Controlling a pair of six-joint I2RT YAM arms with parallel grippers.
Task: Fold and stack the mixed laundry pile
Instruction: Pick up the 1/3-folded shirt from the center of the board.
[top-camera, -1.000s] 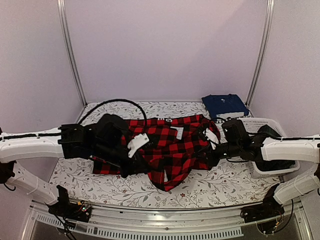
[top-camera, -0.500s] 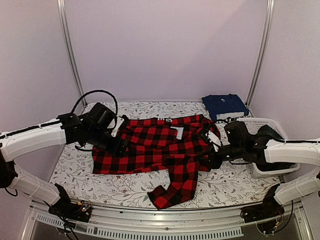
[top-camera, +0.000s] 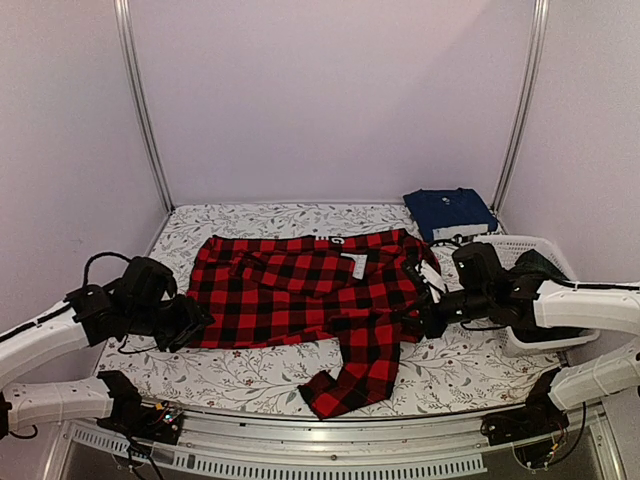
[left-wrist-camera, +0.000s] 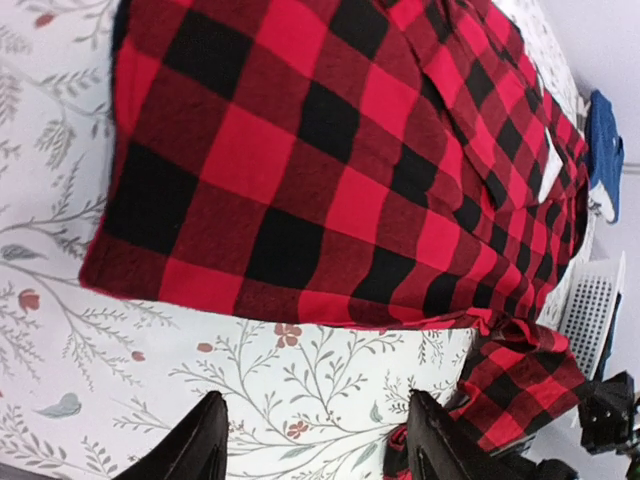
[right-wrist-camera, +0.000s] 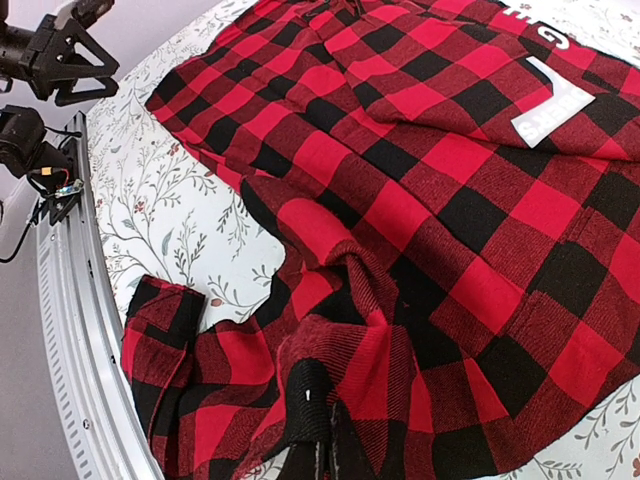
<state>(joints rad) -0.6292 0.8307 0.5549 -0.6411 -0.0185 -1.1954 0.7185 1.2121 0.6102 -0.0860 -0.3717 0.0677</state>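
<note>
Left arm (top-camera: 55, 338) sits low and folded at the near left, the left gripper (top-camera: 198, 322) hovering with fingers (left-wrist-camera: 205, 445) spread, nothing between them. Right arm (top-camera: 590, 305) reaches inward from the right, the right gripper (top-camera: 427, 320) pinched tight on the red-and-black checked flannel shirt (top-camera: 290, 295).

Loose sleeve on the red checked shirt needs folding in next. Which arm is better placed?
Right, probably. The right gripper is shut on the shirt where the loose sleeve starts. The left gripper hangs open and empty off the shirt's left edge, away from that sleeve.
</note>
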